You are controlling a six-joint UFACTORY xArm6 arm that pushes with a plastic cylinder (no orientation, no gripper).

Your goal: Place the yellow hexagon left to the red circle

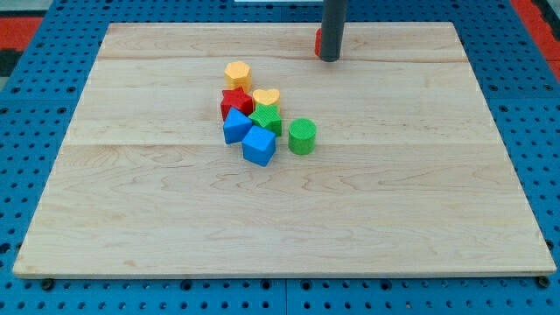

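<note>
The yellow hexagon (237,73) sits at the top of a cluster of blocks near the board's middle. The red circle (318,42) is near the view's top, mostly hidden behind my rod, with only its left edge showing. My tip (329,59) rests on the board right against the red circle, about a hundred pixels to the right of the yellow hexagon and slightly above it.
Below the hexagon lie a red star (234,102), a yellow heart (266,97), a green star (266,118), a blue triangular block (234,128), a blue cube (259,145) and a green cylinder (302,136). The wooden board (131,219) lies on a blue pegboard.
</note>
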